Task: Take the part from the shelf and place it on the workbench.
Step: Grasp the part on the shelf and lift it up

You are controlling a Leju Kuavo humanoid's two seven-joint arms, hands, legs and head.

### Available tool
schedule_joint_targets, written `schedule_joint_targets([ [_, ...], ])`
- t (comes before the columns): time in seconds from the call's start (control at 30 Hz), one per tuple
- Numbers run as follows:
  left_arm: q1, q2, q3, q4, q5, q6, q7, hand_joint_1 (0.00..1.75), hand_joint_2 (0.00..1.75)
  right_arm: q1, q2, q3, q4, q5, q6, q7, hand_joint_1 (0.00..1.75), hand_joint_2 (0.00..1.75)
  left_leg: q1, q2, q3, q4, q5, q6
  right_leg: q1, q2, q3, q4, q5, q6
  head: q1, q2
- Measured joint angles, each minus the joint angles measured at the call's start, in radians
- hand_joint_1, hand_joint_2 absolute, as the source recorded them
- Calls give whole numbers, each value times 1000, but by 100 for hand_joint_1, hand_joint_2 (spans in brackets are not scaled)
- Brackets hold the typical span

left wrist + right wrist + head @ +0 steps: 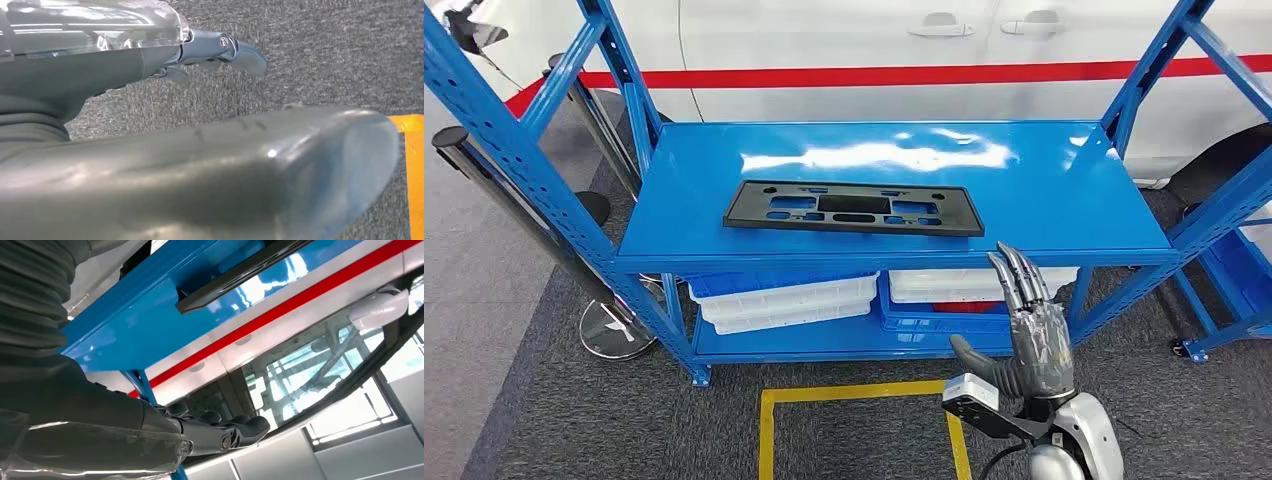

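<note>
Right hand (1034,335) raised in front of the shelf (1064,215), near its front edge toward the right corner; fingers straight and apart, holding nothing. Left hand (215,50) hangs over grey carpet, also empty, fingers loosely extended. Task judged barely begun: part (854,208) not yet grasped. It lies flat on the glossy blue metal top, left of centre: thin matte-black plate, long rectangle, several cutouts.
</note>
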Motion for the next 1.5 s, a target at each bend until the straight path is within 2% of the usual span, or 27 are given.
schedule_joint_targets([
  [0.07, 0, 0, 0, 0, -3, -1, 0, 0, 0, -12, 2, 18, 14, 23, -11, 13, 0, 175, -2, -1, 2, 0, -1, 0, 0, 0, 10, -25, 26, -3, 0, 0],
  [0.13, -1, -2, 0, 1, -9, -5, 1, 0, 0, -42, 8, 51, 46, 65, -35, 36, 0, 175, -5, -2, 6, 1, -2, -1, 3, 0, 61, -137, 98, -14, 0, 0],
  [0.2, -2, -7, 0, 2, -17, -9, 1, 0, 0, -75, 16, 80, 80, 99, -61, 53, 0, 175, -9, -3, 6, 4, -5, -6, 10, -2, 117, -258, 142, -27, 0, 0],
  [0.3, -5, -10, 0, 3, -27, -15, 2, 0, 0, -124, 37, 115, 152, 140, -103, 64, 0, 175, -8, -2, 1, 2, -6, -21, 18, -2, 130, -300, 144, -36, 0, 0],
  [0.37, -7, -11, 1, 3, -40, -21, 5, 0, 0, -199, 68, 151, 282, 156, -141, 58, 0, 175, -6, 1, -1, 12, -14, -33, 12, 4, 135, -311, 149, -46, 0, 0],
  [0.4, -11, -12, 2, 4, -52, -25, 8, 0, 0, -242, 89, 175, 364, 161, -174, 47, 0, 175, -5, 1, -15, 42, -30, -39, 8, 6, 139, -316, 152, -52, 0, 0],
  [0.5, -20, -14, 5, 6, -83, -36, 19, 0, 0, -336, 138, 231, 581, 147, -281, 0, 0, 175, 2, -1, -117, 225, -105, -53, 6, 5, 145, -320, 148, -59, -1, 0],
  [0.53, -19, -14, 5, 7, -87, -38, 21, 0, 0, -359, 149, 238, 643, 131, -294, -12, 0, 175, 4, -1, -146, 269, -111, -57, 6, 3, 147, -320, 145, -59, -1, 0],
  [0.57, -16, -15, 5, 7, -90, -38, 22, 0, 0, -383, 157, 242, 701, 111, -299, -22, 0, 175, 6, 0, -157, 276, -97, -59, 6, 3, 150, -319, 142, -58, -1, 0],
  [0.6, -14, -15, 5, 8, -92, -38, 22, 0, 0, -406, 165, 247, 756, 91, -300, -32, 0, 175, 8, 0, -148, 245, -65, -60, 5, 4, 155, -319, 138, -56, -1, 0],
  [0.67, -12, -15, 6, 9, -94, -38, 23, 0, 0, -453, 181, 254, 854, 53, -302, -50, 0, 175, 11, 1, -92, 114, 12, -58, 5, 5, 166, -317, 128, -49, -1, 0],
  [0.7, -13, -16, 6, 9, -94, -38, 23, 0, 0, -478, 190, 257, 900, 38, -303, -56, 0, 175, 9, 0, -67, 57, 32, -54, 6, 6, 170, -316, 123, -44, -1, 0],
  [0.77, -14, -17, 7, 10, -94, -37, 24, 0, 0, -526, 208, 263, 984, 14, -305, -62, 0, 175, 5, -2, -45, 9, 34, -42, 9, 7, 172, -316, 118, -32, -1, 0],
  [0.87, -13, -19, 9, 10, -89, -34, 25, 0, 0, -584, 233, 274, 1083, -12, -307, -62, 0, 175, 6, -4, -34, 0, 26, -20, 8, 6, 174, -302, 114, -15, 0, 0],
  [0.93, -14, -22, 13, 10, -84, -30, 26, 0, 0, -619, 251, 282, 1138, -27, -308, -61, 0, 175, 6, -4, -20, -4, 20, -7, 6, 3, 134, -227, 85, -10, 0, 0],
  [1.0, -15, -24, 18, 10, -80, -26, 26, 0, 0, -648, 265, 291, 1185, -40, -309, -62, 0, 175, 3, -4, -9, -4, 10, 1, 8, 2, 51, -94, 39, -7, 0, 0],
  [1.03, -14, -25, 21, 10, -76, -23, 27, 0, 0, -658, 271, 296, 1207, -46, -309, -62, 0, 175, 1, -5, -2, -3, 4, 4, 9, 2, 10, -41, 28, -8, 0, 0],
  [1.07, -13, -27, 23, 10, -73, -20, 28, 0, 0, -667, 277, 301, 1228, -53, -309, -63, 0, 175, -2, -6, 7, -3, -4, 5, 10, 2, -17, -18, 32, -10, 0, 0],
  [1.1, -11, -27, 26, 10, -70, -18, 29, 0, 0, -677, 283, 307, 1247, -60, -309, -65, 0, 175, -5, -8, 19, -3, -12, 6, 12, 2, -26, -33, 57, -16, 0, 0],
  [1.13, -10, -28, 28, 10, -68, -15, 29, 0, 0, -688, 290, 313, 1263, -66, -309, -66, 0, 175, -9, -8, 31, -3, -21, 5, 16, 2, -18, -85, 101, -25, 0, 0],
  [1.17, -9, -30, 29, 11, -66, -14, 30, 0, 0, -700, 296, 318, 1277, -73, -308, -67, 0, 175, -11, -9, 42, -4, -30, 5, 22, 1, 2, -159, 155, -38, 0, 0],
  [1.23, -11, -34, 33, 11, -65, -13, 30, 0, 0, -723, 305, 327, 1299, -82, -306, -69, 0, 175, -14, -9, 57, -7, -46, -1, 35, 0, 34, -273, 217, -61, 0, 0],
  [1.27, -11, -35, 35, 12, -64, -12, 30, 0, 0, -730, 308, 330, 1308, -86, -305, -69, 0, 175, -14, -9, 63, -9, -50, -5, 40, 0, 41, -301, 228, -68, 0, 0],
  [1.3, -11, -36, 37, 12, -64, -12, 31, 0, 0, -735, 311, 333, 1315, -88, -305, -69, 0, 175, -14, -9, 68, -8, -50, -11, 41, 1, 45, -309, 222, -71, 0, 0],
  [1.4, -10, -35, 41, 12, -63, -12, 31, 0, 0, -745, 322, 340, 1330, -100, -306, -71, 0, 175, -14, -7, 59, 36, -48, -27, 32, 5, 80, -330, 218, -80, 0, 0],
  [1.47, -13, -35, 45, 12, -61, -10, 31, 0, 0, -758, 330, 348, 1338, -113, -307, -74, 0, 175, -9, -7, -3, 146, -73, -37, 25, 6, 101, -337, 209, -82, 0, 0],
  [1.5, -14, -35, 46, 12, -60, -8, 31, 0, 0, -762, 332, 354, 1342, -123, -307, -76, 0, 175, -5, -7, -45, 209, -100, -43, 23, 5, 109, -337, 203, -82, 0, 0],
])
